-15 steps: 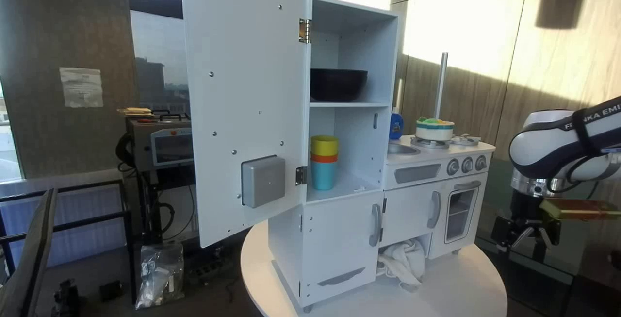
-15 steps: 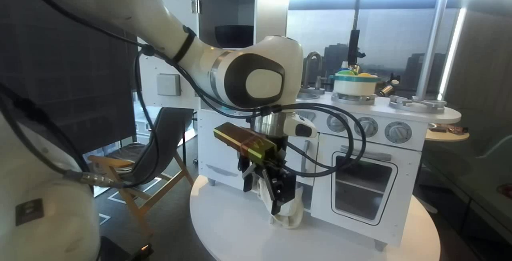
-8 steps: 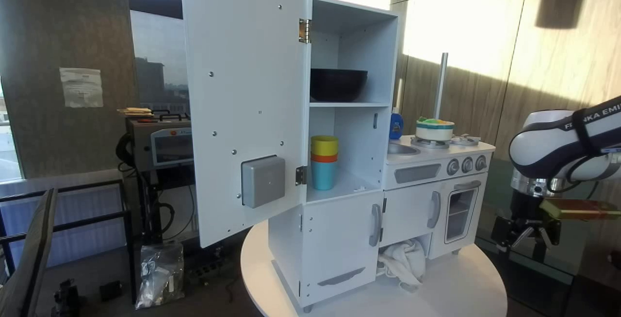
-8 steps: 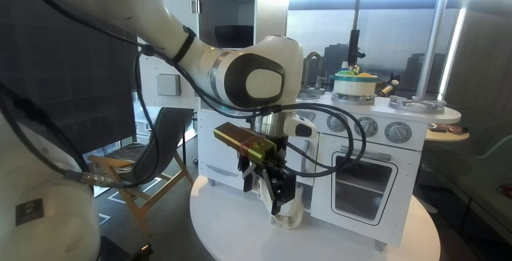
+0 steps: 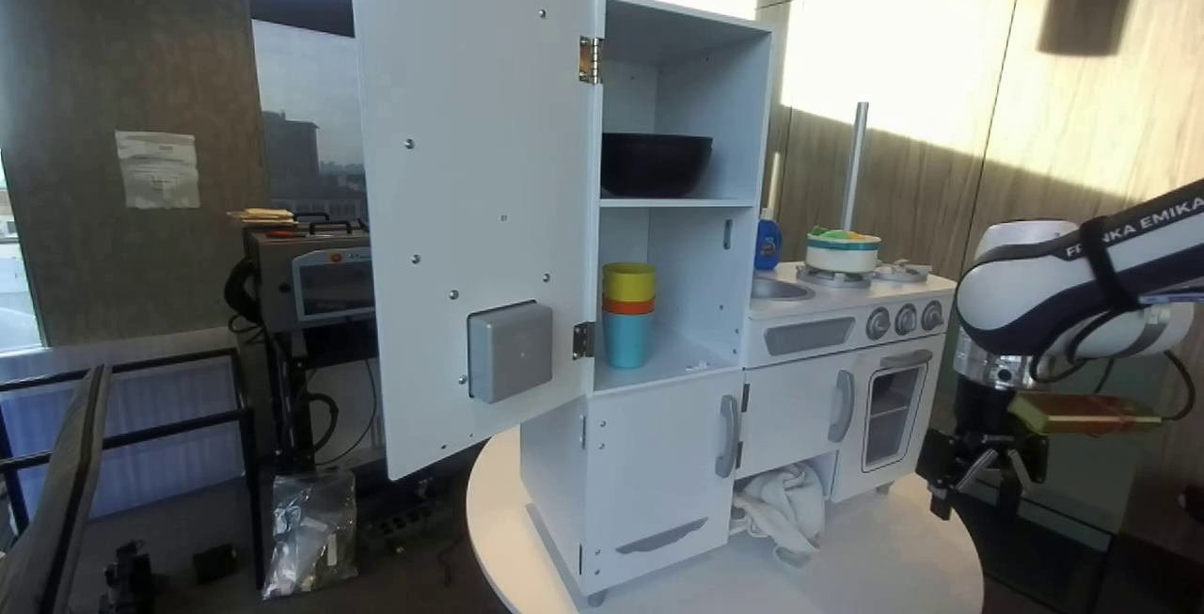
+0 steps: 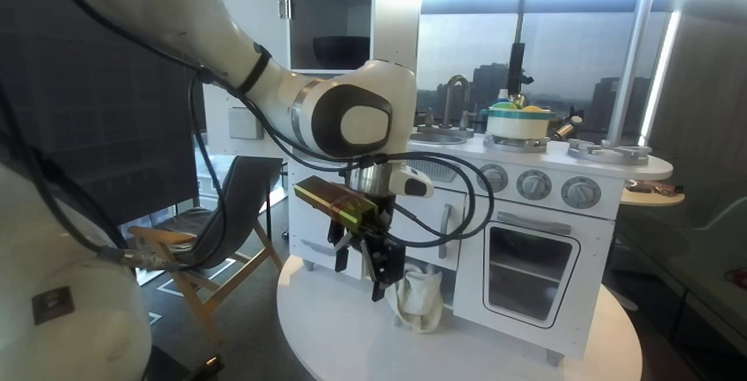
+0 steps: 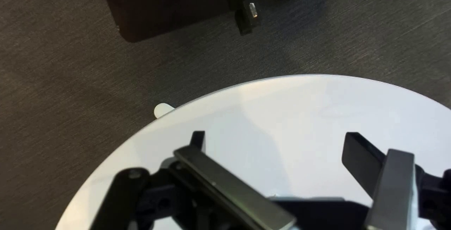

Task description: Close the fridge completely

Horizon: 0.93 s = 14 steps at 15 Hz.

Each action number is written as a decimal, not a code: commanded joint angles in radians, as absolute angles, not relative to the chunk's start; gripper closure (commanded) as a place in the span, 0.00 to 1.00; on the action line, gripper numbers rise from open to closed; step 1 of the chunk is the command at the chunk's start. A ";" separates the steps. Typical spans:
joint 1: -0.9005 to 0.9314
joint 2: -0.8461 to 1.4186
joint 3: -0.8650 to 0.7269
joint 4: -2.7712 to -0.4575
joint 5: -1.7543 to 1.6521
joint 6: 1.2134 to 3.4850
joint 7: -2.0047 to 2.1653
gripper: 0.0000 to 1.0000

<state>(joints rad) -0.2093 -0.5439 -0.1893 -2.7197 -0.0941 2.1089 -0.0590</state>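
The tall white fridge point(image 5: 701, 275) has its upper door point(image 5: 489, 153) swung wide open. I see the door's inner face, with a grey box point(image 5: 511, 351) low on it. The open door point(image 6: 259, 25) and the cabinet point(image 6: 395, 19) also show in an exterior view, partly hidden by my arm. My gripper point(image 5: 978, 492) points down, well away from the door, on the stove side. In an exterior view the gripper point(image 6: 360, 282) hangs in front of the lower cabinets. In the wrist view the gripper point(image 7: 275, 142) is open, with nothing between its fingers, over the white table.
A black bowl point(image 5: 658, 165) and stacked cups point(image 5: 628, 313) stand inside the fridge. The stove section point(image 6: 537, 252) adjoins it, with a pot point(image 6: 519, 121) on top. A white cloth point(image 6: 417, 302) lies on the round table point(image 6: 496, 352). A chair point(image 6: 245, 212) stands beyond the table.
My arm and gripper have moved left in both exterior views, within the last half second. The fridge door has not moved.
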 commanded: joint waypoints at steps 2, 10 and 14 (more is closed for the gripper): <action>-0.093 -0.703 -0.045 -2.763 0.006 2.108 0.053 0.00; 0.134 -0.900 0.189 -2.692 0.095 2.061 0.145 0.00; 0.207 -0.871 0.252 -2.599 0.115 2.127 0.135 0.00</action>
<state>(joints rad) 0.1636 -0.8981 0.2222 -2.6716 0.1015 2.0905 0.1325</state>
